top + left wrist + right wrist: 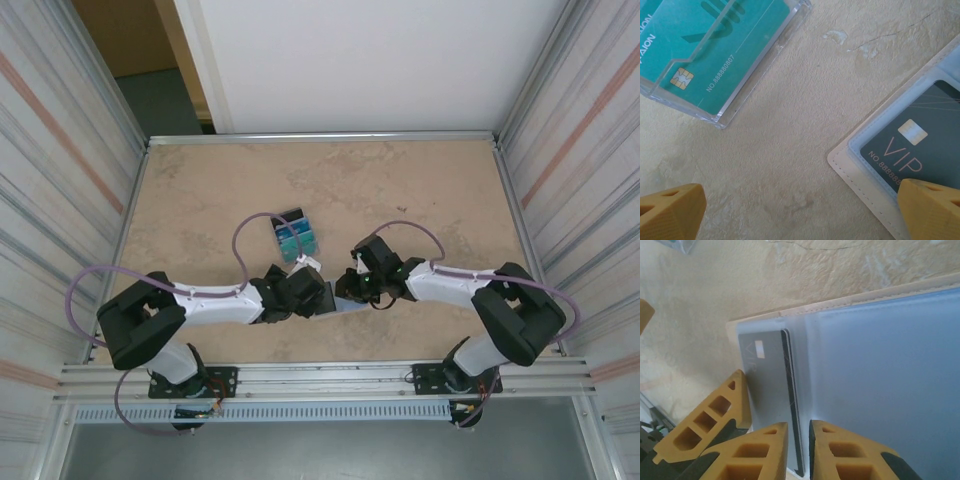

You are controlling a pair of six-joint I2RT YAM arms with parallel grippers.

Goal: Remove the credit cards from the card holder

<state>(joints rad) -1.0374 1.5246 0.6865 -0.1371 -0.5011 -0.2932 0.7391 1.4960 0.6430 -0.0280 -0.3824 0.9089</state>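
Note:
The card holder (345, 297) lies open on the table between both grippers, its light-blue inner face (880, 365) up and a tan stitched border (865, 170) round it. A dark VIP credit card (925, 135) sits in its clear pocket. In the right wrist view the card's bare edge sticks out of the pocket as a dark strip. My right gripper (798, 427) straddles that edge, jaws nearly together, a thin gap on each side. My left gripper (800, 192) is wide open, with one of its fingers (732, 400) resting on the holder's corner.
A clear plastic box (730, 50) of teal cards stands just beyond the holder, also seen as the box (293, 237) in the top view. Metal rails edge the tan table (200, 190) on all sides.

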